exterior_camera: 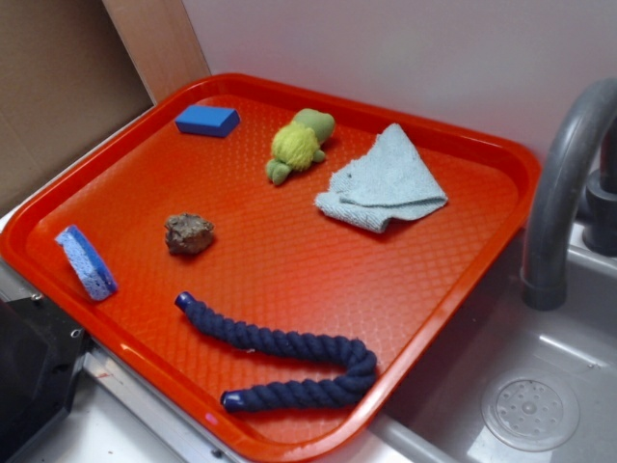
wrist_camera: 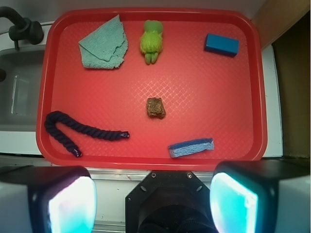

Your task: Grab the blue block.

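The blue block (exterior_camera: 207, 120) (wrist_camera: 221, 44) lies flat near the far left corner of the red tray (exterior_camera: 453, 299) (wrist_camera: 214, 97) in the exterior view. From the wrist it sits at the upper right of the tray. My gripper (wrist_camera: 153, 199) hangs high over the tray's near edge, well short of the block. It is open, its two pale pads wide apart with nothing between them. The exterior view does not show the gripper.
On the tray lie a green plush toy (exterior_camera: 299, 145) (wrist_camera: 151, 41), a pale cloth (exterior_camera: 383, 181) (wrist_camera: 104, 43), a brown rock (exterior_camera: 188, 233) (wrist_camera: 156, 107), a light blue sponge (exterior_camera: 85, 262) (wrist_camera: 191, 147) and a navy rope (exterior_camera: 289, 357) (wrist_camera: 73, 128). A faucet (exterior_camera: 564, 183) (wrist_camera: 19, 26) and sink (exterior_camera: 530, 410) stand beside it.
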Motion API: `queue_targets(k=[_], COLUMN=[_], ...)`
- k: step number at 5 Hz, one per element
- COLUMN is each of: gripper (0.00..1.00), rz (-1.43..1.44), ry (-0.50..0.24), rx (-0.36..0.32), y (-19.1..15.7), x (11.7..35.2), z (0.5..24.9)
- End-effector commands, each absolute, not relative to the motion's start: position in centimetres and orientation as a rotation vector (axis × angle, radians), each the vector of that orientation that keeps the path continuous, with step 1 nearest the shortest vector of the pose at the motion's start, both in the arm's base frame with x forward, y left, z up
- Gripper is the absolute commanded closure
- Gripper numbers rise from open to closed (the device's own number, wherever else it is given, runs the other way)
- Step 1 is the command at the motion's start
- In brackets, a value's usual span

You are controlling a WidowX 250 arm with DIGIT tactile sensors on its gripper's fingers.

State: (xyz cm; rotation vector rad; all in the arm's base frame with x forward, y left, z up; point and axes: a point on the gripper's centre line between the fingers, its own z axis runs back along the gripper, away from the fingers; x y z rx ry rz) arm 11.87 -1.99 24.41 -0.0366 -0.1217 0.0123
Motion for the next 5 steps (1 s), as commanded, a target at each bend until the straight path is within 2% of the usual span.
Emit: queue_targets(k=[1,2,3,4,5], gripper=[0.0,0.0,0.0,0.0,0.0], rz=[0.012,-0.244,-0.392,-0.562,-0.699], ry=[-0.122,-0.11,-0.071,-0.038,-0.055], rx=[-0.037,0.056,0.14,0.195,0.301], y=[-2.0,0.9,2.6,4.1,5.5], x=[11.9,15.8,18.2,20.5,22.9], z=[24.4,23.9,22.7,21.2,18.6])
